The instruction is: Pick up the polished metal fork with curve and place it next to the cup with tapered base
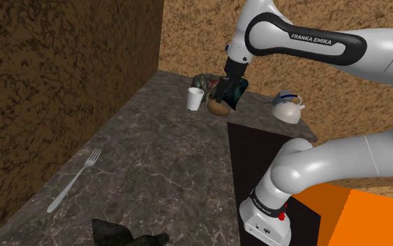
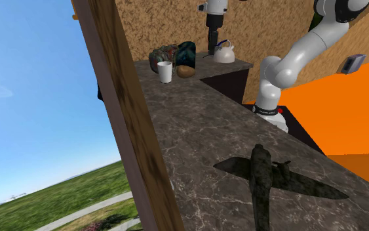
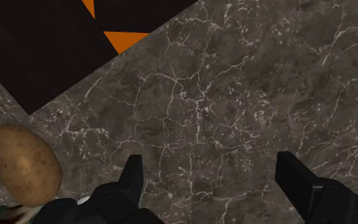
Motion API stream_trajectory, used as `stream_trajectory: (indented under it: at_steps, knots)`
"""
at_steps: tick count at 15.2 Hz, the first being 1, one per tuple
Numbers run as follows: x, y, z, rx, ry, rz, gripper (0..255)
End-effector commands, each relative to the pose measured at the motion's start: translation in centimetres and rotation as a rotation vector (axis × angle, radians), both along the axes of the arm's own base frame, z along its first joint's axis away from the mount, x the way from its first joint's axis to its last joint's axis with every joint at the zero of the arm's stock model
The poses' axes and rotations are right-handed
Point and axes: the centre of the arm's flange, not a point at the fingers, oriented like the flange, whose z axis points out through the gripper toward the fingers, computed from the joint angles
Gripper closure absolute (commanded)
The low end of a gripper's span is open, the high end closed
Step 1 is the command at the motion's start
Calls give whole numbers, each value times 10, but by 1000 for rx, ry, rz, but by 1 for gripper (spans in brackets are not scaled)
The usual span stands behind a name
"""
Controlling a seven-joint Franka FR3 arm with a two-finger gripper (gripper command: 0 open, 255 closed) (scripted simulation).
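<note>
A slim silvery fork [image 1: 76,180] lies flat on the dark marble counter [image 1: 160,161], toward the shoulder view's lower left, tines pointing away. A white cup [image 1: 195,98] [image 2: 165,71], narrower at its base, stands upright at the counter's far end. My gripper [image 1: 231,89] [image 2: 213,47] [image 3: 214,181] hangs above the counter on the near side of the cup, far from the fork. Its black fingers [image 3: 133,178] stand wide apart over bare marble with nothing between them.
A brown potato [image 1: 219,108] [image 3: 23,165] lies beside the cup, close to one finger. Behind it stand a dark teal object [image 2: 186,52] and a white kettle [image 1: 285,108]. A dark toy plane [image 2: 268,177] lies at the counter's near end. Brown walls border the counter.
</note>
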Motion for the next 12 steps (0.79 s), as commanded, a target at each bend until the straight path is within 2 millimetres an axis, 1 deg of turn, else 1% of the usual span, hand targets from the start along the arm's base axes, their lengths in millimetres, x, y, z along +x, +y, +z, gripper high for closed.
stream_trajectory:
  at_steps: [1, 6, 12]
  knots:
    - [0, 0, 0, 0, 0, 0, 0]
    - [-3, 61, -25, 5, -5, -124, 0]
    - [4, 134, -55, 11, -11, -272, 0]
